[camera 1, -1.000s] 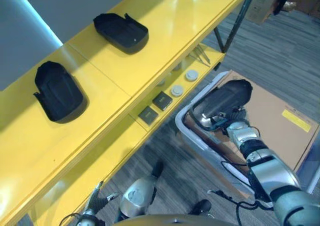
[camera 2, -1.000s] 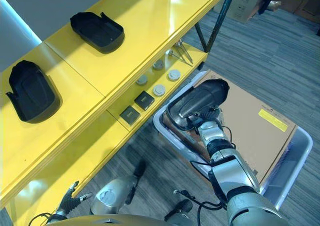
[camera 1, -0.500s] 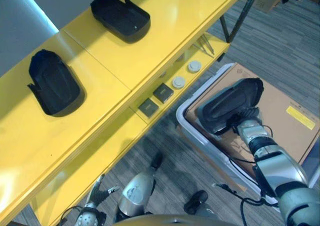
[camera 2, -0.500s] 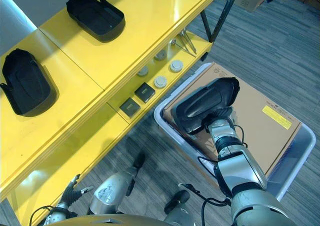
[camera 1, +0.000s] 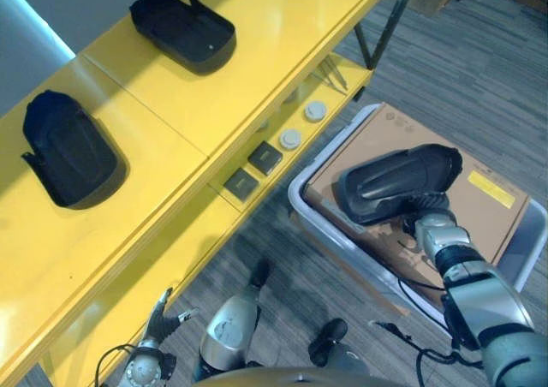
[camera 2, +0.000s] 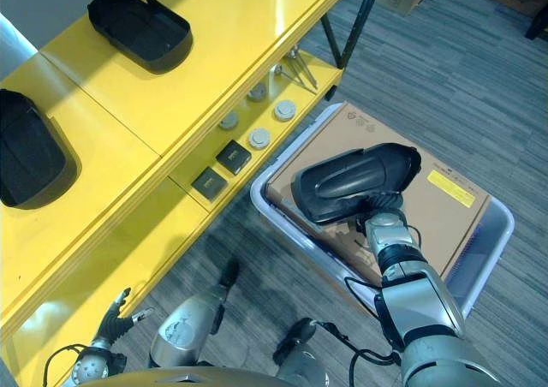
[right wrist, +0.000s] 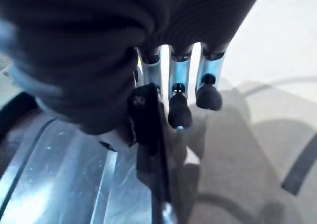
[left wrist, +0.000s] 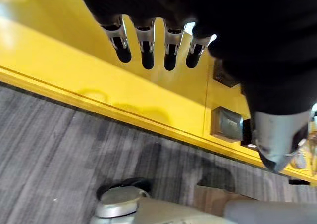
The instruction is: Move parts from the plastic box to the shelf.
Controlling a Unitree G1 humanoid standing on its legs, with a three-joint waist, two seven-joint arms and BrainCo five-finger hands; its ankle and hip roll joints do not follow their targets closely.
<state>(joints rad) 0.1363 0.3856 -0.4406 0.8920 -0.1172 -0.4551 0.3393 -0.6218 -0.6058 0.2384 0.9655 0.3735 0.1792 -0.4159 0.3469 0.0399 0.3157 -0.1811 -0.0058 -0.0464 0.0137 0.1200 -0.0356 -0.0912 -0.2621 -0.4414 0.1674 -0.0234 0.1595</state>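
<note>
Two black parts (camera 1: 70,150) (camera 1: 182,32) lie on top of the yellow shelf (camera 1: 257,53) in my left eye view, while my right hand (camera 1: 421,209), its fingers hidden from that eye, holds a third black part (camera 1: 396,182) above the plastic box (camera 1: 318,233) beside the shelf. My left wrist view shows my left hand (left wrist: 148,40) with fingers straight and spread before the shelf's lower board. My right wrist view shows my right hand's fingers (right wrist: 179,97) pinching the part's dark edge (right wrist: 148,130).
</note>
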